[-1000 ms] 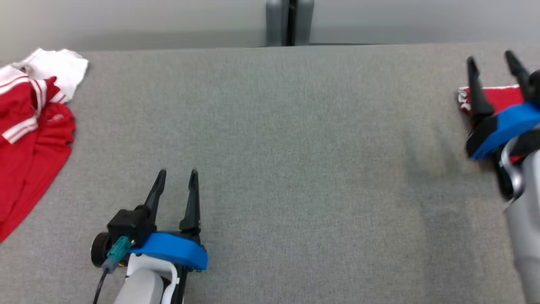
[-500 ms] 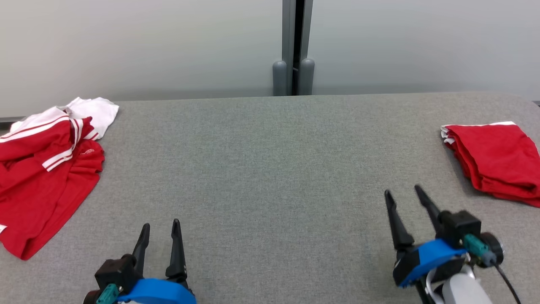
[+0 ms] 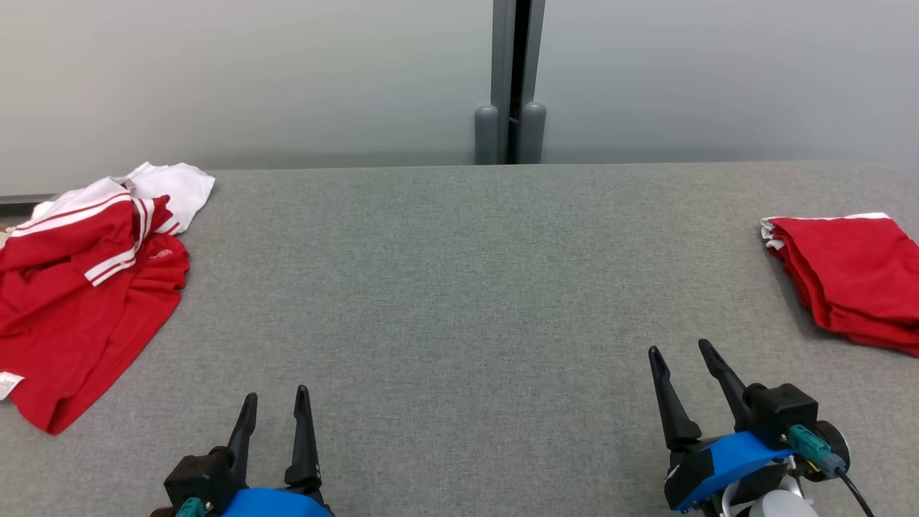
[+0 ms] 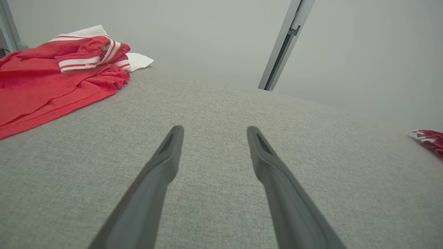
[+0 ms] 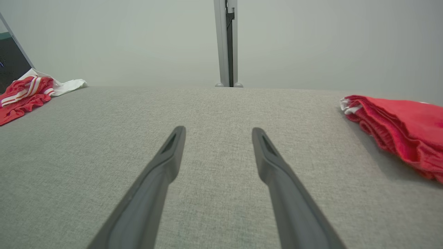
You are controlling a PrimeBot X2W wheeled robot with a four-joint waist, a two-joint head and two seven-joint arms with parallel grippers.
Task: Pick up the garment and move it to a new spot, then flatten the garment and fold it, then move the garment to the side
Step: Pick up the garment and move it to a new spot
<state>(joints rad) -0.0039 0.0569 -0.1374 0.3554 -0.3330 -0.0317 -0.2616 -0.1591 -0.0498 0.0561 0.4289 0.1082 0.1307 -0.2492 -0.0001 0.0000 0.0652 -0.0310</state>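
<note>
Left jaws apart, empty, low by front edge. Right jaws apart, empty, now pulled back from folded red garment [image 3: 847, 276], no longer over it. Garment lies alone at right side of worktop [image 3: 459, 287]. This one looks done. Messy red-and-white clothes pile [image 3: 79, 287] at left likely next.

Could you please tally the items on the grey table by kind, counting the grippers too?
Crumpled red-and-white garment pile: 1
Folded red garment: 1
Grippers: 2, the left gripper and the right gripper, both open
Total: 4
</note>
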